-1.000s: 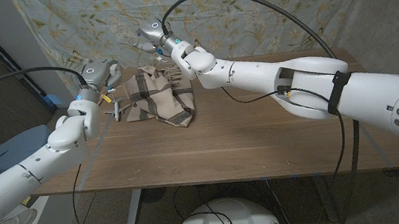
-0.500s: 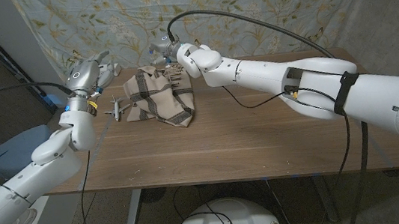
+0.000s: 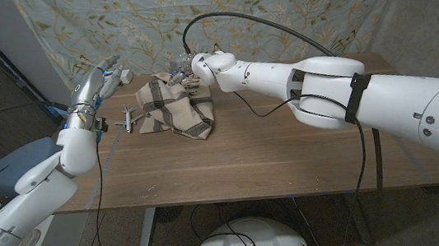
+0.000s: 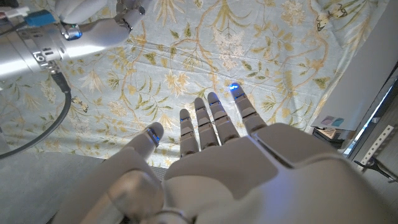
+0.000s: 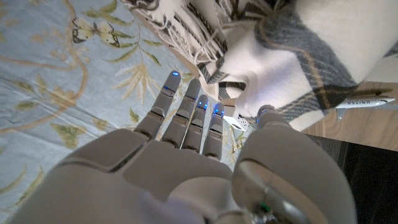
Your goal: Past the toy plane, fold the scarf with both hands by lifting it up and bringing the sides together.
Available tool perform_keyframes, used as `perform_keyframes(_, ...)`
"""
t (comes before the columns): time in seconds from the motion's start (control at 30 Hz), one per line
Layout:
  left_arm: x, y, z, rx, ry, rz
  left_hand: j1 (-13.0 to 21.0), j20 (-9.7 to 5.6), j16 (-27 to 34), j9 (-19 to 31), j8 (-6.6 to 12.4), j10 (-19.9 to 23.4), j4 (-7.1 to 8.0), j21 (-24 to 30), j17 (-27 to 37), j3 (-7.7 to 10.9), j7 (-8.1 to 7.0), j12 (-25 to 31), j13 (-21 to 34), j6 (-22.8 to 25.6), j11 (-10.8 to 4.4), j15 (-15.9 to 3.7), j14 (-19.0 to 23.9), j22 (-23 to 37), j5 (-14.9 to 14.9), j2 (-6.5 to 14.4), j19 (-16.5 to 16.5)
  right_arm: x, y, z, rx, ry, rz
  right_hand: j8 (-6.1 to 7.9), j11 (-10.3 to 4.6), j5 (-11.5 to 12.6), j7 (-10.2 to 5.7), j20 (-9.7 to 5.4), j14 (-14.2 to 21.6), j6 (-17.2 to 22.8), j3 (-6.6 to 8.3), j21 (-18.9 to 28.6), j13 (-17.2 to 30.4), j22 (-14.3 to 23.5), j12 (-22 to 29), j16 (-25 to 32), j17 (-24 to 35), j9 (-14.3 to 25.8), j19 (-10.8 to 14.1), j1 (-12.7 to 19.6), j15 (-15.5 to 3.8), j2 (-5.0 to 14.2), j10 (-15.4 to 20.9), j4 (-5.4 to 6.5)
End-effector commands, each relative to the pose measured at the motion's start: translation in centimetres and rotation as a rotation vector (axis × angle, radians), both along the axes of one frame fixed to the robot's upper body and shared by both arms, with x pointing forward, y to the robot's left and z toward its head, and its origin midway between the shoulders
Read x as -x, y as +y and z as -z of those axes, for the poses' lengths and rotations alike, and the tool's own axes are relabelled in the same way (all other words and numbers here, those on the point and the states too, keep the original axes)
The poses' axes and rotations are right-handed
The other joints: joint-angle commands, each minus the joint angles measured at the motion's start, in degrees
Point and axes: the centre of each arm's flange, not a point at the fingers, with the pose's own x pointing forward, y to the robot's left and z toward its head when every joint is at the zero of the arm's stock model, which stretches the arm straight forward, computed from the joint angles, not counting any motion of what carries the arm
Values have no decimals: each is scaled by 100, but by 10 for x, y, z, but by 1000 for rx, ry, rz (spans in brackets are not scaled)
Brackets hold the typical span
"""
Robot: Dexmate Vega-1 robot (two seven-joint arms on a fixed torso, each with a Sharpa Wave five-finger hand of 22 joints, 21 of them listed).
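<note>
Scarf (image 3: 174, 105) lies crumpled at the far side of the worktop (image 3: 272, 146), toy plane (image 3: 127, 119) just beside it on the left. Over the last second the right hand (image 3: 189, 70) has dropped and closed in on the scarf's far fringe, fingers spread, nothing gripped yet. Left hand (image 3: 97, 85) has lifted up and back, fingers straight and apart, empty, well clear of the cloth. Fold not begun; the left must come back in.

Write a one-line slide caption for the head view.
Both open hands, left and right, flank the crumpled plaid scarf beside the toy plane.
</note>
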Motion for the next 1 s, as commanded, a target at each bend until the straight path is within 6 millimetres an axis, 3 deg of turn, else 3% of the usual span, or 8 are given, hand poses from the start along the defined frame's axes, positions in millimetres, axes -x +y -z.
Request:
perform_keyframes(0.03,5,-7,4,0,-5,94,-63,28,-21,22,0,-30,9,-28,21,-29,26,-18,22,20,-5,4,-39,25,13,59,-70,-17,-27,5,-43,6,146,20,60,-1,73,9,97,29,-53,-27,41,8,64,88,55,6,8,-67,-423,-37,100,-18)
perform_keyframes(0.23,4,-13,3,-19,-19,67,-94,44,-36,22,-4,-59,20,-40,24,-48,19,-41,24,17,32,-27,-79,26,15,50,-95,-21,-33,12,-97,67,151,-77,193,26,136,10,126,-268,-68,-28,46,12,-29,105,34,0,58,-58,-322,-70,-107,-77)
perform_keyframes(0.3,3,-14,2,-20,-16,66,-97,46,-39,22,-5,-71,21,-41,23,-46,16,-48,24,15,23,-34,-86,26,18,57,-96,-22,-34,13,-122,90,150,-44,246,20,238,22,162,-230,-129,-34,38,14,-10,115,21,-1,62,-185,-294,-91,-29,-15)
perform_keyframes(0.43,1,-17,0,-23,-27,44,-94,44,-53,22,-17,-113,14,-42,17,-28,9,-72,25,-11,10,-47,-116,27,26,85,-96,-24,-37,14,-190,153,143,197,337,25,285,92,120,535,-376,-110,59,24,-30,129,28,-10,-43,-804,-155,-54,-28,300)
perform_keyframes(0.6,-4,-17,0,-12,-22,35,-85,39,-62,21,-26,-171,6,-39,10,2,17,-102,27,-37,-5,-61,-132,27,35,128,-84,-24,-36,18,-249,199,125,225,427,43,325,149,26,727,-483,-169,71,30,-39,110,36,-20,-169,-1012,-37,-91,-32,367)
perform_keyframes(0.73,-9,-17,-1,-6,-15,36,-74,39,-64,21,-36,-212,-5,-37,4,26,19,-123,28,-65,2,-59,-134,28,40,152,-79,-22,-33,14,-281,177,102,235,440,54,337,160,-6,788,-502,-178,75,32,-40,100,31,-22,-184,-1026,-23,-116,-29,352)
perform_keyframes(0.83,-11,-18,-1,-5,-9,35,-67,39,-67,22,-40,-242,-16,-37,-1,43,14,-138,29,-82,-18,-65,-135,28,41,158,-77,-22,-27,35,-302,293,97,257,443,80,352,161,-14,889,-491,-185,79,34,-31,102,24,-26,-189,-963,-15,-136,2,285)
perform_keyframes(1.0,-15,-17,-2,6,-3,29,-54,33,-73,22,-53,-249,-31,-35,-7,64,21,-143,31,-126,-10,-61,-143,29,43,170,-71,-19,-17,40,-337,321,75,263,459,120,404,158,-17,974,-454,-194,86,37,-13,125,31,-30,-194,-843,1,-125,58,183)
